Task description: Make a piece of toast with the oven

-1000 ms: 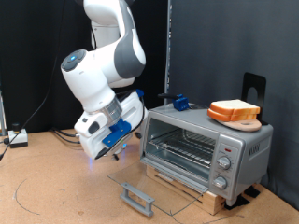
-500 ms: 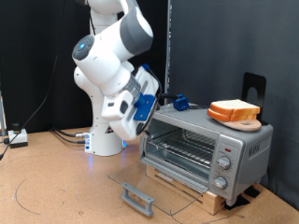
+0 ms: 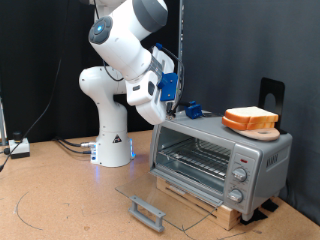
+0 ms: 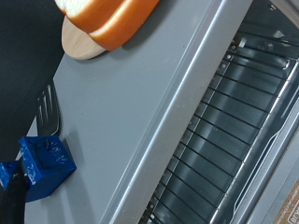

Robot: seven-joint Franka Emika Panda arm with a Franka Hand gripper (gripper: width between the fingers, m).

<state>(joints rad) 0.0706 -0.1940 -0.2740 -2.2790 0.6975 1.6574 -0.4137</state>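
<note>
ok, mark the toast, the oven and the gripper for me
toast [image 3: 249,118], exterior view, pale top face.
oven [image 3: 258,154], exterior view, silver side panel above the knobs.
gripper [image 3: 170,101], exterior view, at the fingers above the oven's top.

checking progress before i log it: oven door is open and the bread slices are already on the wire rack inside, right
Not quite. The oven door is open, but the bread slices sit on top of the oven, not on the wire rack, which is bare. The exterior view shows this.
</note>
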